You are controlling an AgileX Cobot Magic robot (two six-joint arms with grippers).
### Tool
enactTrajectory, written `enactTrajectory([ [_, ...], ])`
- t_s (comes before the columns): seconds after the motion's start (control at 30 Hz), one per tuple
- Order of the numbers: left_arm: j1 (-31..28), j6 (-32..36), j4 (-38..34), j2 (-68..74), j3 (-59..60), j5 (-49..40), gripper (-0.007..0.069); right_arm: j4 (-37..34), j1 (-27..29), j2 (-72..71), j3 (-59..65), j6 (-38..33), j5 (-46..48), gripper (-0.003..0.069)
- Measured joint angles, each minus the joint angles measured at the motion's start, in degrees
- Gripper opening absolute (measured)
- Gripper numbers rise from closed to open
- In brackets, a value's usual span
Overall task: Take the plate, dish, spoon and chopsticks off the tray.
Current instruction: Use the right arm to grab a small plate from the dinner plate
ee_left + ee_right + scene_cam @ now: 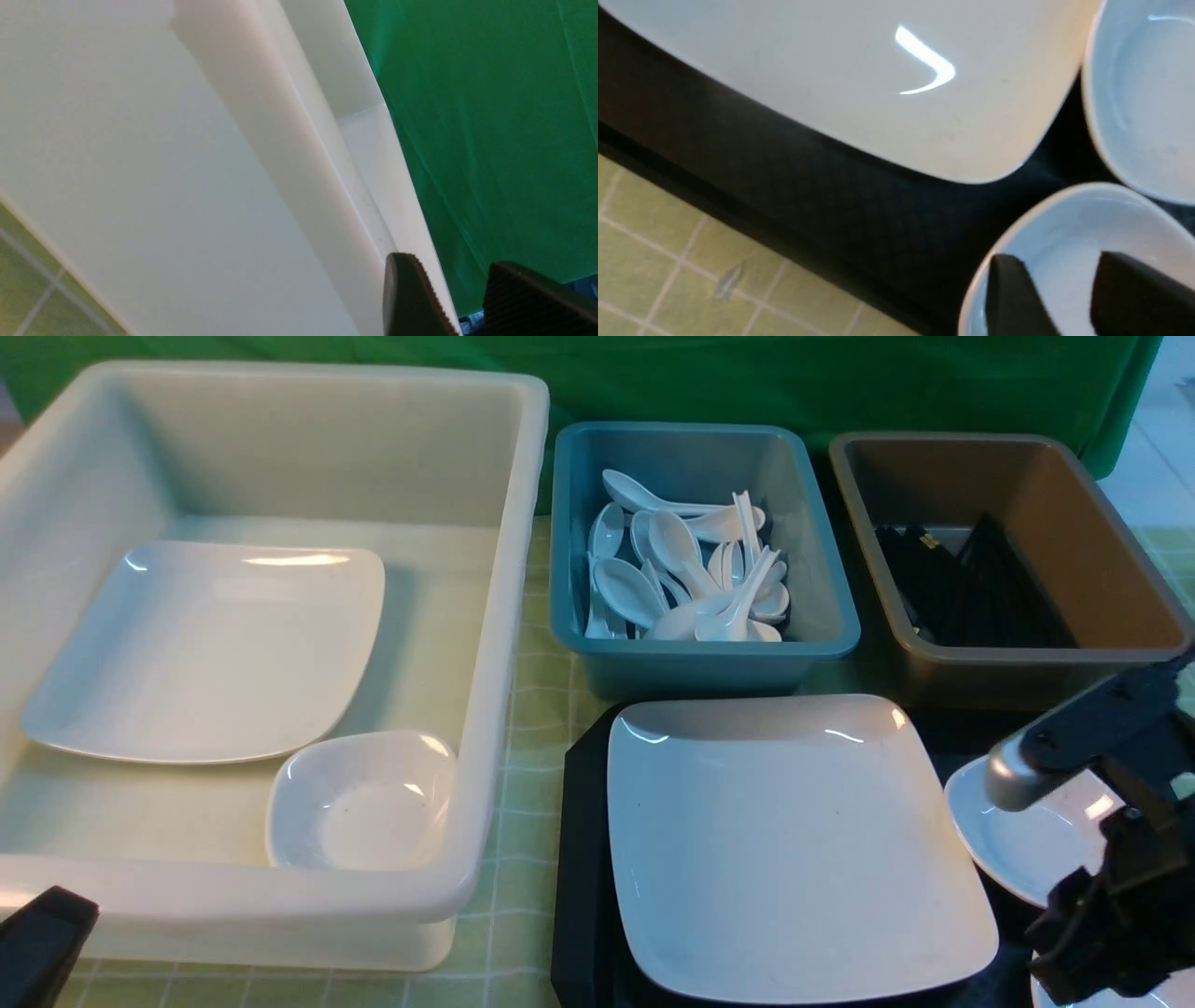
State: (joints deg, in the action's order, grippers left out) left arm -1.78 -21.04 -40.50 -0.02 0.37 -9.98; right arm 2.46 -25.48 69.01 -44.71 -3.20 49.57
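Plate [794, 840] lies flat on tray [581, 859], covering most of its L part. Tray sits on desk [527, 709], in front of blue tub [822, 635] w/ white spoons [686, 569] & brown tub [1120, 635] w/ black sticks [971, 588]. Two small dishes on tray's R side, just beside plate: far dish [1027, 845], touching it, & near dish [1064, 224]. R tool [1055, 261] hovers over near dish's rim, jaws apart, nothing btwn them. L tool [448, 261] is low by outer wall of big white tub [280, 915], jaws apart too, empty. Tub holds 2nd plate [205, 653] & small bowl [364, 803].
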Motion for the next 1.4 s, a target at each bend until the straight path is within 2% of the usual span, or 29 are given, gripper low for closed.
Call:
enactTrajectory([
  [0.23,0.0,-0.2,1.2,0.0,0.0,-0.1,0.0223,11.8,0.1,14.0,-4.0,0.8,-3.0,0.0297],
  [0.4,0.0,-0.2,1.3,0.0,0.0,-0.1,0.0223,13.8,0.2,20.2,-4.2,0.7,-6.1,0.0297],
  [0.57,0.0,-0.2,1.4,0.0,0.0,-0.2,0.0223,19.5,0.4,24.9,-4.8,0.6,-10.2,0.0295],
  [0.7,0.0,-0.2,1.4,0.0,0.0,-0.2,0.0223,20.0,0.4,26.2,-4.6,0.6,-10.4,0.0290],
  [1.0,0.0,-0.2,1.4,0.0,0.0,-0.2,0.0223,20.4,0.4,26.2,-4.6,0.5,-10.5,0.0194],
  [1.1,0.0,-0.2,1.4,0.0,0.0,-0.2,0.0223,21.8,0.4,26.2,-4.6,0.4,-10.0,0.0092],
  [1.4,0.0,-0.2,2.5,0.0,0.0,-1.6,0.0223,22.2,-0.5,19.3,-6.7,0.4,-3.5,0.0038],
])
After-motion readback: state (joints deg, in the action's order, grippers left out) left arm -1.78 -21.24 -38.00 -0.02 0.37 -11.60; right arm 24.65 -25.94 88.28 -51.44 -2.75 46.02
